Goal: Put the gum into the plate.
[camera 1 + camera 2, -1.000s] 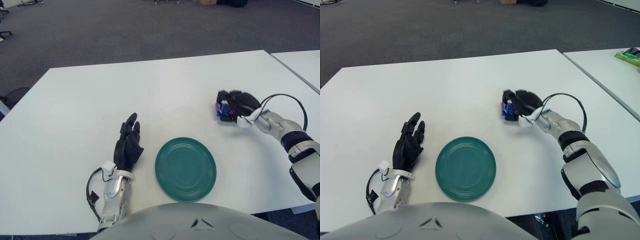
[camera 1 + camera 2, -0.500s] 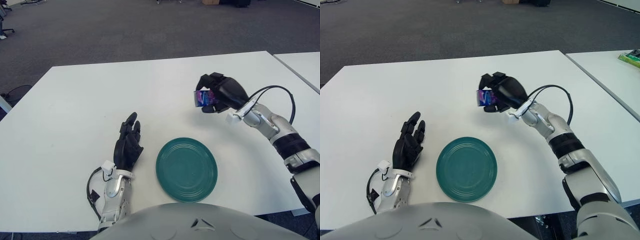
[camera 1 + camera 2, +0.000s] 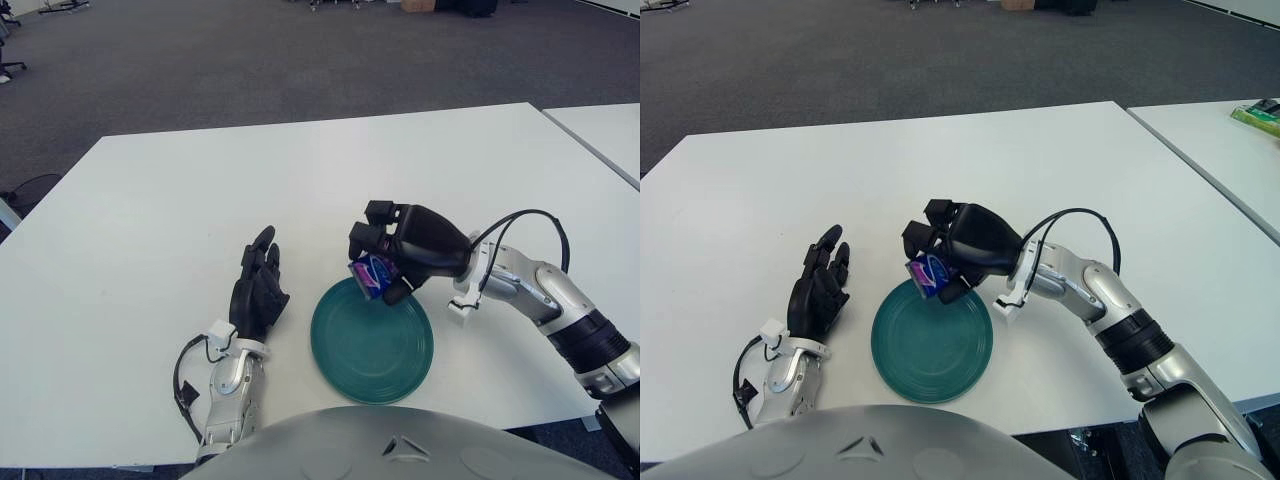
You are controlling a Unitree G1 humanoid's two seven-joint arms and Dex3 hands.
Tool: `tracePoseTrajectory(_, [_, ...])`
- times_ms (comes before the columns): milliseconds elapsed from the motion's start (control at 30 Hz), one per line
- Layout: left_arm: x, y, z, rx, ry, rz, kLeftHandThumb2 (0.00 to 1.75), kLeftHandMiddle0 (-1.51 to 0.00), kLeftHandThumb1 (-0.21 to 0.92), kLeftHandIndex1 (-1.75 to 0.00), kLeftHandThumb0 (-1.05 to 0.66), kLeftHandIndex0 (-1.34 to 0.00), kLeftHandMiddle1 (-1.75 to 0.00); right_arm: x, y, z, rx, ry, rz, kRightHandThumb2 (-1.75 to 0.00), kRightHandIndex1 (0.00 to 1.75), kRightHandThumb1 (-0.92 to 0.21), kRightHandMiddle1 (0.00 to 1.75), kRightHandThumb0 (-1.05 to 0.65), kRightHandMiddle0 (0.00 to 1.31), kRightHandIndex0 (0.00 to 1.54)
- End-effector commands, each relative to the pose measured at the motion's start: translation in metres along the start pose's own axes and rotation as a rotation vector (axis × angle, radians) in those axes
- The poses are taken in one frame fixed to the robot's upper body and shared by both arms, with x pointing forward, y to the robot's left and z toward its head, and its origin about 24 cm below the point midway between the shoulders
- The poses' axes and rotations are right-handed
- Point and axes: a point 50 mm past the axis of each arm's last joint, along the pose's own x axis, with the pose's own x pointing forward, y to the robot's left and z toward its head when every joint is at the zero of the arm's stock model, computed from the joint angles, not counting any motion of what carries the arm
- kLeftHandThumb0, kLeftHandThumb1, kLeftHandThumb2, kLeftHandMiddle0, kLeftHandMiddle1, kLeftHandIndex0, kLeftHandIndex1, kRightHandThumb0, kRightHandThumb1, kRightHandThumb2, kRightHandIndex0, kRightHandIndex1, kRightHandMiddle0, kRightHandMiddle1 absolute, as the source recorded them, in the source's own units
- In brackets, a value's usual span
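Gum (image 3: 375,271) between right hand (image 3: 410,245) fingers (image 3: 366,239), over plate (image 3: 371,345) rim.

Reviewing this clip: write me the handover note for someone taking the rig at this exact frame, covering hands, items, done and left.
Right hand: shut on the gum pack, held over the far edge of the green plate.
Left hand: idle, held above the white table left of the plate, fingers relaxed, holding nothing.
Done: gum picked up and brought to the plate.
Left: lower it, open the fingers so the gum rests in the plate, then pull the right hand clear.
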Motion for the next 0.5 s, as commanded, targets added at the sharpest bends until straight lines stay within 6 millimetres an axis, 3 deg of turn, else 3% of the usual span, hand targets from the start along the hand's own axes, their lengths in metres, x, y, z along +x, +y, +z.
tracePoseTrajectory(0, [-0.009,-0.002,-0.015,-0.019,0.097,0.055,1.02,-0.19,0.92,-0.44,-0.89,0.00,-0.01,0.007,-0.006,0.006,-0.073,-0.083,0.052,-1.09,1.75,-0.50,1.75,-0.43,0.48,1.12])
tracePoseTrajectory(300, [-0.008,-0.006,-0.013,0.002,0.095,0.064,1.03,-0.21,0.92,-0.41,-0.84,0.00,-0.01,0.001,0.002,0.029,-0.125,-0.265,0.177,-1.09,1.75,-0.50,1.75,-0.43,0.47,1.18])
tracePoseTrajectory(467, [-0.008,-0.007,-0.013,0.008,0.097,0.066,1.04,-0.21,0.92,-0.41,-0.83,0.00,-0.01,0.001,0.003,0.031,-0.119,-0.297,0.208,-1.09,1.75,-0.50,1.75,-0.43,0.47,1.19])
